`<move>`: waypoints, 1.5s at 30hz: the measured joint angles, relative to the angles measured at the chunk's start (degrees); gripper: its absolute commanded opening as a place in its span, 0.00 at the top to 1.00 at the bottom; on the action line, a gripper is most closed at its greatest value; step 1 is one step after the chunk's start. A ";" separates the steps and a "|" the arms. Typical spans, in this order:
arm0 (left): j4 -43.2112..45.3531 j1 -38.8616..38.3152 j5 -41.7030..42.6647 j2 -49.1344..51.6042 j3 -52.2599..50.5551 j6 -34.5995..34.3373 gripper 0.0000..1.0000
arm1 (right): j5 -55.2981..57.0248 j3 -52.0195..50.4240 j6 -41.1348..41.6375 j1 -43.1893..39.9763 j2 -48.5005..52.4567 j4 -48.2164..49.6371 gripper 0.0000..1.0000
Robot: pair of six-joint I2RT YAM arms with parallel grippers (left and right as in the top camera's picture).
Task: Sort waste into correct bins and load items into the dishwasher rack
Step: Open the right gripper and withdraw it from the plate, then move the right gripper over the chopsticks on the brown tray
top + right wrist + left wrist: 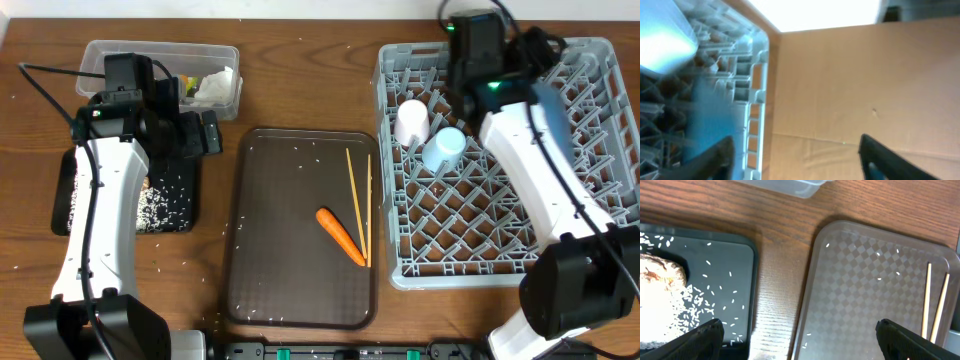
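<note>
The grey dishwasher rack on the right holds a pale pink cup, a light-blue cup and an upright blue plate. An orange carrot and two chopsticks lie on the brown serving tray. The black tray holds white rice and a brown lump. The clear tub holds a white tissue. My left gripper is open and empty over the gap between the black tray and the serving tray. My right gripper is open and empty at the rack's edge, beside the plate.
Loose rice grains are scattered on the serving tray and on the wooden table. The chopsticks also show in the left wrist view. A light-blue vessel sits in the rack near my right gripper. The clear tub's corner is beyond the left gripper.
</note>
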 measured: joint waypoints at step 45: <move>0.00 0.00 0.02 0.04 0.00 0.00 0.02 | -72.41 -0.20 29.05 18.56 -9.01 -23.06 0.11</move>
